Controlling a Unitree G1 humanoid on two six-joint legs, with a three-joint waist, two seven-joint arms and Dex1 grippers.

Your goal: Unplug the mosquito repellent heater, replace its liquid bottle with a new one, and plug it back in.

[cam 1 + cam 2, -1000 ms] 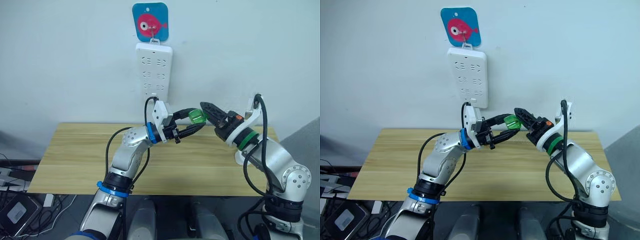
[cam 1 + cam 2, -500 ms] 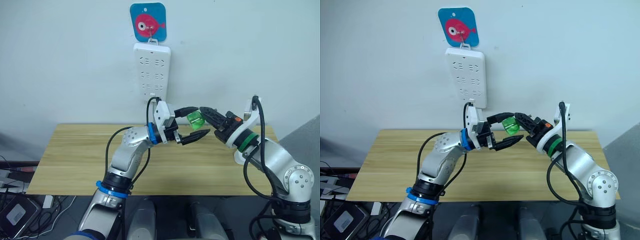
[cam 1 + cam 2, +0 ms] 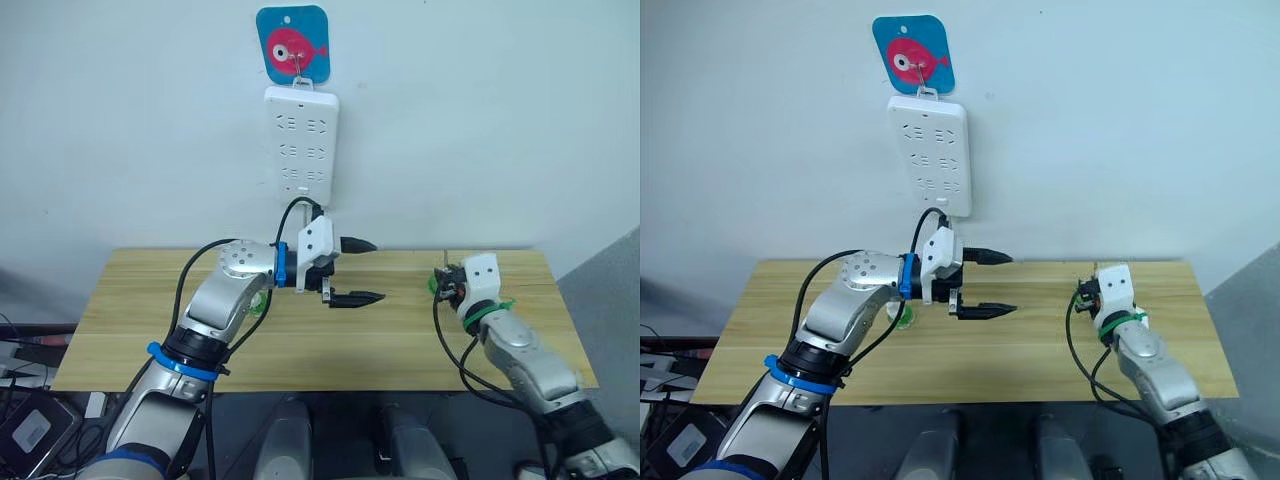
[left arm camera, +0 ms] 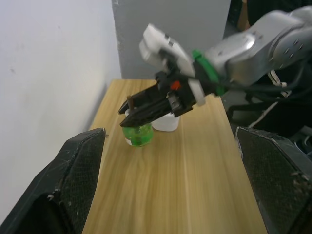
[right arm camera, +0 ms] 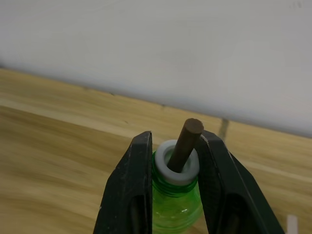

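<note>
1. Heater [image 4: 165, 122] (small, white) sits on the table [image 3: 400, 330], just to the right of the green bottle [image 4: 138, 135].
2. Right gripper [image 5: 173, 190] squeezes the bottle's neck.
3. Left gripper [image 3: 355, 270] is spread wide, holding nothing.

head stereo pair looking down over table [image 3: 400, 330], wrist cameras close along fingers

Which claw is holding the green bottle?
The right claw, shut on the neck of the translucent green wick-topped bottle; the left claw is open and empty.
</note>
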